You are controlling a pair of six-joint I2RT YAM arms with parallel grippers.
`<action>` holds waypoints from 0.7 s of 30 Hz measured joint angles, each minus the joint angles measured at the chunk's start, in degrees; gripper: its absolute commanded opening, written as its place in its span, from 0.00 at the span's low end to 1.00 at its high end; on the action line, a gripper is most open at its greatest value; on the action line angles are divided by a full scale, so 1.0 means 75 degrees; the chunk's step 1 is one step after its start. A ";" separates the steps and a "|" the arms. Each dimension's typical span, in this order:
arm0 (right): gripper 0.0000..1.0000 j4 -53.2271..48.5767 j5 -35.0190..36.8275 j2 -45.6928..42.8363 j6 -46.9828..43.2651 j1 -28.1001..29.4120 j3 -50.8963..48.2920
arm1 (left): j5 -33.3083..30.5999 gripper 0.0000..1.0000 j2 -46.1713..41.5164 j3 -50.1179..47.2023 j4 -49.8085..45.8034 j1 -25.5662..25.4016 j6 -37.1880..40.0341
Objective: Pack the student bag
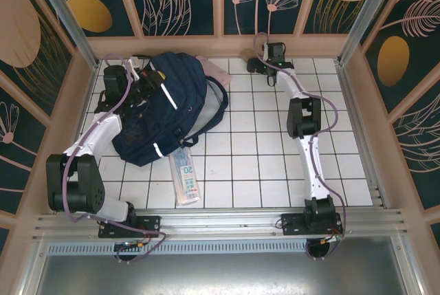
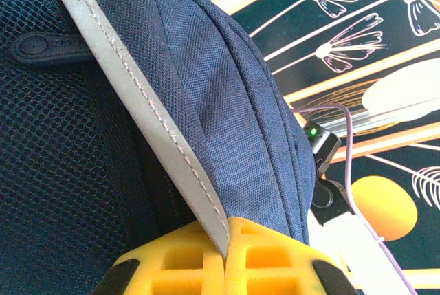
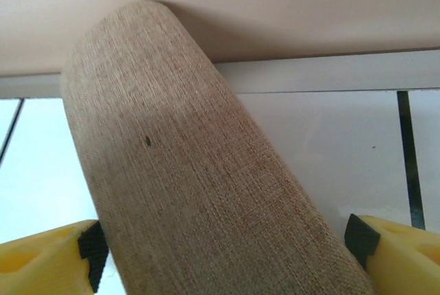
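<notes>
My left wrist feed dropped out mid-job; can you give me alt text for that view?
The left gripper, yellow fingers shut, pinches the bag's white reflective stripe at the bottom edge. Navy fabric and dark mesh of the bag rise on either side of the stripe, with the flower-patterned wall behind at right.

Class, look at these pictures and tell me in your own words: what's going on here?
Two robot arms are packing a bag. The left gripper is shut on the bag's grey stripe, pinching it. The right gripper is at the table's far edge, its jaws open on either side of a brown fabric case that lies by the back wall. A clear packet lies on the table beside the bag, not yet packed.
</notes>
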 measured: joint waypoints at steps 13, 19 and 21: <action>0.42 -0.0417 0.0595 -0.0111 -0.0711 0.0376 -0.0055 | 0.0006 0.00 0.0000 0.0000 0.0000 0.0000 -0.0003; 0.35 -0.0411 0.0318 -0.0423 -0.0734 0.0382 -0.0519 | 0.0026 0.00 0.0000 0.0003 -0.0012 0.0000 0.0003; 0.34 -0.0367 0.0213 -0.0804 -0.0731 0.0388 -0.1119 | 0.0023 0.00 0.0000 0.0050 -0.0096 -0.0003 0.0029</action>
